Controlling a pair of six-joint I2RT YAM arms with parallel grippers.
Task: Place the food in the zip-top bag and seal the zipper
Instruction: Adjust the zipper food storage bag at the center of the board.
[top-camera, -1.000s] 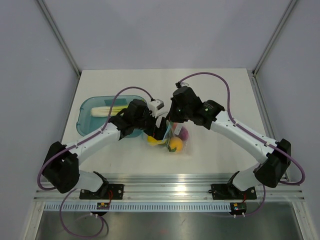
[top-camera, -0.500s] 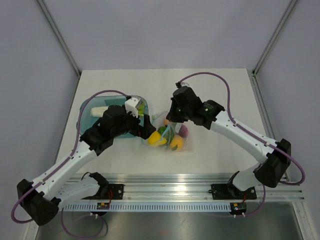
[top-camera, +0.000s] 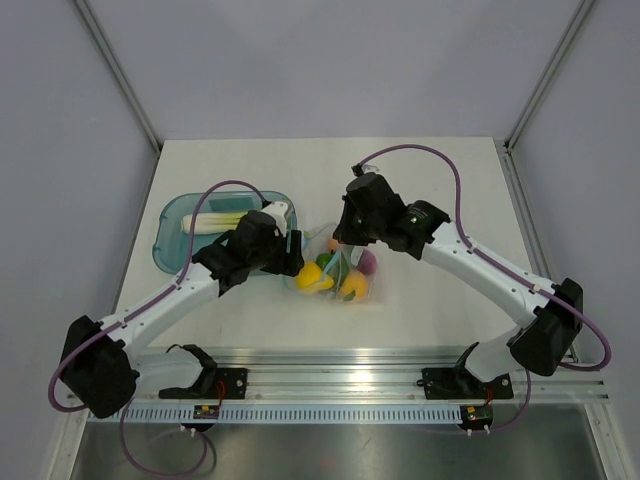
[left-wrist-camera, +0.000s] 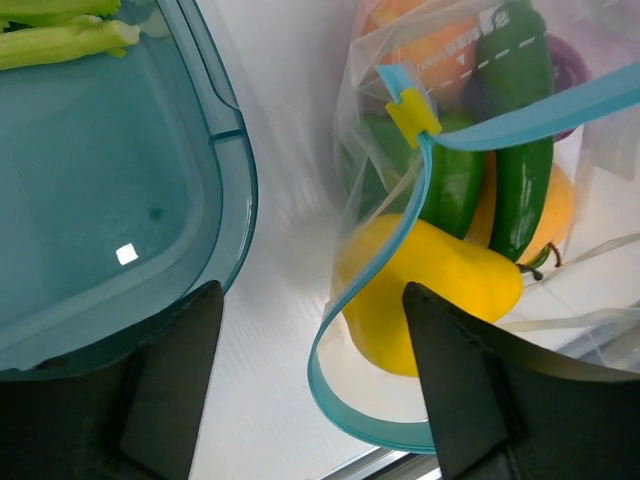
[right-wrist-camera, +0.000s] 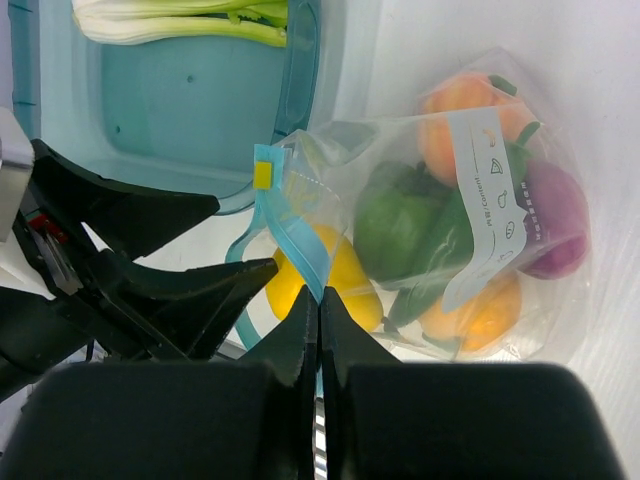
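The clear zip-top bag (top-camera: 340, 268) lies at the table's middle with several toy foods inside: a yellow piece (left-wrist-camera: 440, 290), green peppers (right-wrist-camera: 395, 225), orange pieces (right-wrist-camera: 465, 120) and a purple one (right-wrist-camera: 555, 220). Its light-blue zipper (left-wrist-camera: 520, 120) bears a yellow slider (left-wrist-camera: 412, 112) and loops open at the bag's left side. My right gripper (right-wrist-camera: 320, 300) is shut on the zipper strip (right-wrist-camera: 295, 245); it also shows in the top view (top-camera: 343, 240). My left gripper (left-wrist-camera: 312, 290) is open and empty, low between the tray and the bag (top-camera: 292, 263). Long green stalks (right-wrist-camera: 180, 20) lie in the tray.
The teal translucent tray (top-camera: 172, 248) stands left of the bag, its rim close to my left fingers (left-wrist-camera: 170, 370). The table's metal front rail (top-camera: 340, 360) runs just behind both arm bases.
My left gripper has shifted leftward at the bag's mouth and is now closing on the zipper strip. The right gripper has kept its hold on the zipper without moving.
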